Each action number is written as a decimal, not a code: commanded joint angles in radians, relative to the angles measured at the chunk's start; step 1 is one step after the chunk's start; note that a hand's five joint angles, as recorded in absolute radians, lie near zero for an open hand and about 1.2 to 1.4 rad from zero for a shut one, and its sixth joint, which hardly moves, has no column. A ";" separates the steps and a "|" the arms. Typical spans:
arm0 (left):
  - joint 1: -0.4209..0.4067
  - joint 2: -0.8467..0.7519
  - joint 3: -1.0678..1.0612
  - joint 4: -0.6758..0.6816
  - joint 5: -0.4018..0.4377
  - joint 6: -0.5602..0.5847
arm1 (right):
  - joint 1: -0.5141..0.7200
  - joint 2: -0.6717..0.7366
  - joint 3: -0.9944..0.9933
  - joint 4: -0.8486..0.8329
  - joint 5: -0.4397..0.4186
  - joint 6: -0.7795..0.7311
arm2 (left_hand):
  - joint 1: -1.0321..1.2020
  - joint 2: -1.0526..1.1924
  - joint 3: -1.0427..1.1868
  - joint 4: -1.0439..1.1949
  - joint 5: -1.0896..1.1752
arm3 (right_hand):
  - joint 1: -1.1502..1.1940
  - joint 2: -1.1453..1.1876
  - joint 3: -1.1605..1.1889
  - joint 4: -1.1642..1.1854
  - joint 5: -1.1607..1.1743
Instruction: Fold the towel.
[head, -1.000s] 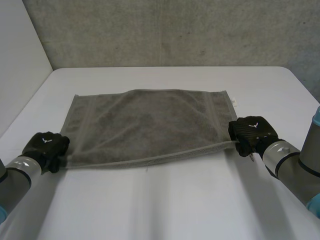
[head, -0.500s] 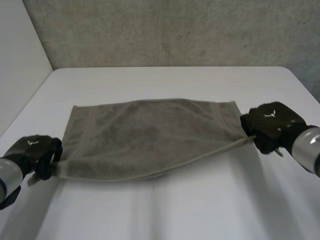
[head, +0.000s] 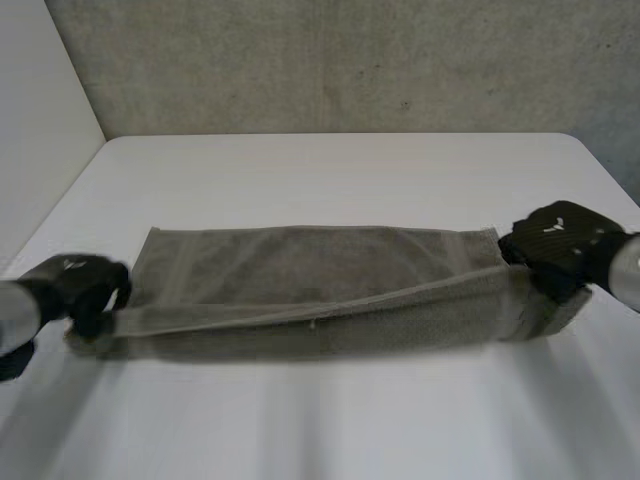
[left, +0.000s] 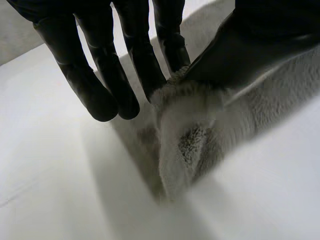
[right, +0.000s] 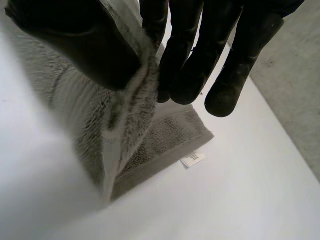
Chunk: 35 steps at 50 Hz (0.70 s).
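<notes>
A grey towel (head: 300, 265) lies across the white table (head: 330, 170), its near edge lifted off the surface and stretched between both hands. My left hand (head: 78, 285) pinches the near left corner; in the left wrist view the thumb (left: 250, 47) presses the towel (left: 200, 125) against the fingers (left: 145, 60). My right hand (head: 560, 240) pinches the near right corner, and the right wrist view shows the thumb (right: 75, 40) clamping the towel (right: 130, 115) against the fingers (right: 185, 55). The far edge still rests on the table.
A small white label (right: 192, 159) sticks out at the towel's far right corner. A grey wall (head: 330, 60) rises behind the table. Bare table lies beyond the towel and in front of it.
Both hands have raised the near edge and carried it toward the far edge, spreading slightly apart. The flat towel now shows a lifted front fold.
</notes>
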 joint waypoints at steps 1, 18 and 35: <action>-0.111 -0.311 0.367 -0.010 -0.098 -0.179 | 0.112 0.281 -0.282 -0.023 0.117 0.106 | -0.020 -0.106 -0.132 -0.115 -0.270 | 0.059 0.070 0.066 0.057 0.038; -0.199 -0.774 1.083 -0.067 -0.190 -0.279 | 0.165 0.702 -0.841 -0.038 0.254 0.210 | -0.020 -0.106 -0.132 -0.115 -0.270 | 0.059 0.070 0.066 0.057 0.038; -0.266 -0.778 1.079 -0.019 -0.182 -0.288 | 0.188 0.777 -0.993 -0.046 0.291 0.239 | -1.238 -1.324 -1.350 -1.333 -1.488 | -1.162 -1.151 -1.156 -1.164 -1.184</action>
